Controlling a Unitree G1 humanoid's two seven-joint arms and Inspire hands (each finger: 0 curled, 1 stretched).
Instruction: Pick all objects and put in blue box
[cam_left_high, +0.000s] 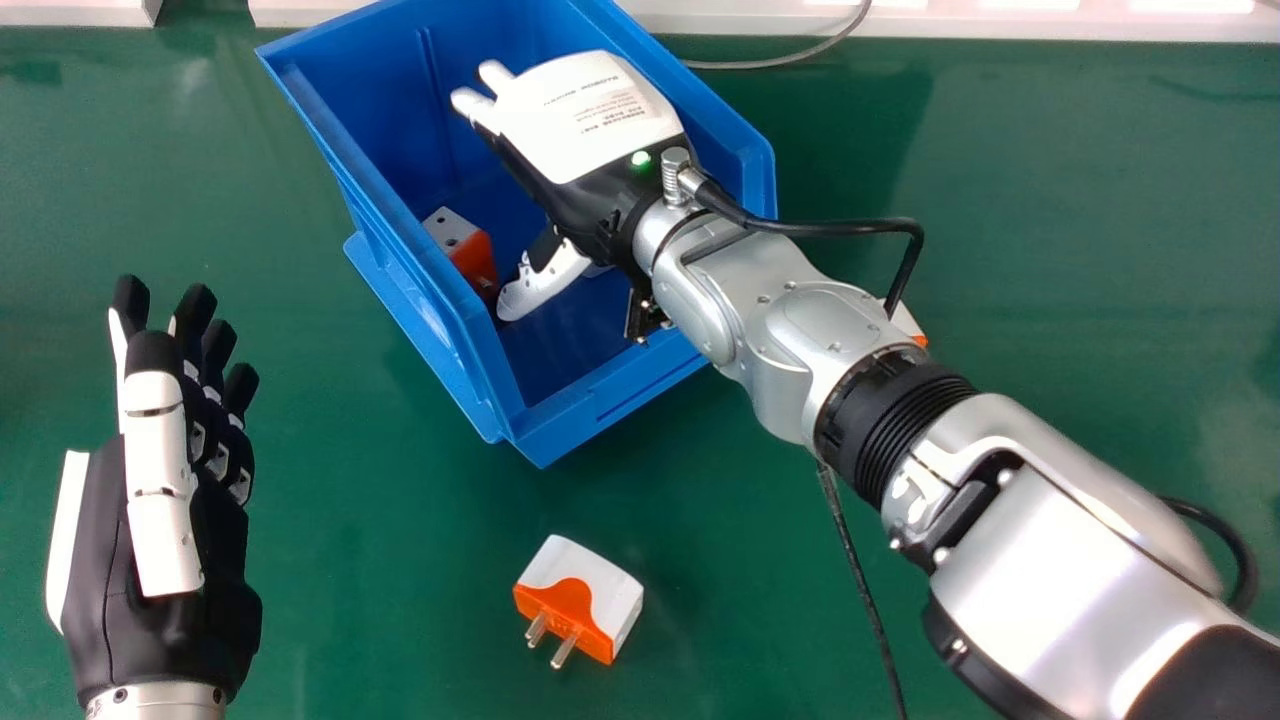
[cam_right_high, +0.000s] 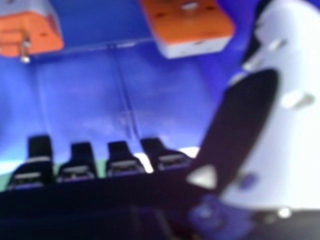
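Probably light, hard and slick; grip the near adapter (cam_left_high: 572, 603) by its white casing (cam_left_high: 592, 572), clear of the prongs (cam_left_high: 564, 652). Holds nothing in the right hand (cam_left_high: 590, 120), relaxed open over the blue box (cam_left_high: 600, 402).

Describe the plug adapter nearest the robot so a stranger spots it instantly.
Start at the blue box and come toward the robot across the green table. A white-and-orange plug adapter lies there, metal prongs toward the robot. It sits in the open, unlike those inside the box or the piece partly behind the right arm.
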